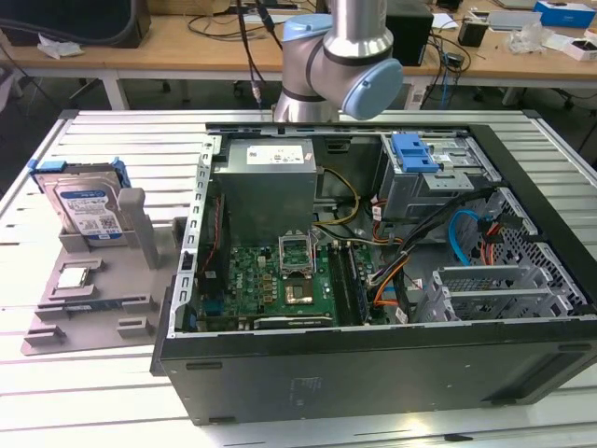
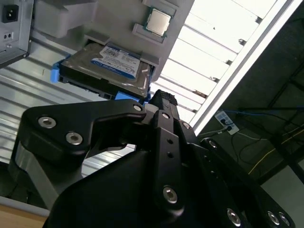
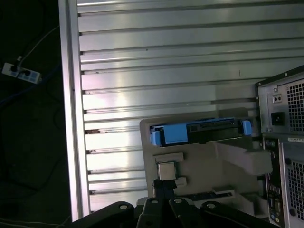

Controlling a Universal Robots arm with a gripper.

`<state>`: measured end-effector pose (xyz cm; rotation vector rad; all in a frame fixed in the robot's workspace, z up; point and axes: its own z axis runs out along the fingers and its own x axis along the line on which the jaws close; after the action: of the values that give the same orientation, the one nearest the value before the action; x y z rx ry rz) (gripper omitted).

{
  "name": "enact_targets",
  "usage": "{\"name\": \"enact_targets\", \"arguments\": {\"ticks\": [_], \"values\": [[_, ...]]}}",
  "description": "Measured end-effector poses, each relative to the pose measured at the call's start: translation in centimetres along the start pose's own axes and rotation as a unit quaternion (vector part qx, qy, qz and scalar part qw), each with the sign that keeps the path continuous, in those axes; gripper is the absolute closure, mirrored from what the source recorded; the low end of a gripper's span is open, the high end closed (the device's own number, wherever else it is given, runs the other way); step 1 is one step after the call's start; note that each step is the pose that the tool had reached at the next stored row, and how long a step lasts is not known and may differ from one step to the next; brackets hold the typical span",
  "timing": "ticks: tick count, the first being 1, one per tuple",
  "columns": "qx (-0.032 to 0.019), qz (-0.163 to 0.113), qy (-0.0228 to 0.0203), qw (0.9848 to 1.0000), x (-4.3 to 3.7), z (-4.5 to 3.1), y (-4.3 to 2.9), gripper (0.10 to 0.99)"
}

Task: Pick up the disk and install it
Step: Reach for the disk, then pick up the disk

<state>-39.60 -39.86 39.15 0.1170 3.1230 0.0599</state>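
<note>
The disk (image 1: 89, 210), a silver hard drive with a white-and-blue label in a blue carrier bracket, stands on edge in a grey holder (image 1: 103, 289) on the slatted table, at the exterior view's left. Both wrist views show the disk (image 2: 114, 61) (image 3: 199, 133) some way beyond my black gripper (image 2: 164, 97) (image 3: 164, 185). The gripper is shut and holds nothing. It is apart from the disk. My arm (image 1: 336, 56) rises behind the far side of the computer case.
An open computer case (image 1: 373, 373) lies in the middle, with a motherboard, cables and a drive bay holding a blue caddy (image 1: 413, 151). A small silver CPU chip (image 1: 76, 275) (image 2: 157, 21) (image 3: 166, 170) rests on the grey holder. Desks stand behind the table.
</note>
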Motion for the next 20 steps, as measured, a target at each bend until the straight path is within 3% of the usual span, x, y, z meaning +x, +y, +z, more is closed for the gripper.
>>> {"name": "enact_targets", "arguments": {"ticks": [3, 15, 20], "values": [[0.0006, 0.0, 0.0014, 1.0, -1.05, 0.07, 0.08, 0.98], [0.0006, 0.0, 0.0015, 1.0, -1.1, 0.07, 0.08, 0.98], [0.0003, -0.027, 0.0025, 0.9996, -1.1, 0.07, 0.09, 0.98]]}}
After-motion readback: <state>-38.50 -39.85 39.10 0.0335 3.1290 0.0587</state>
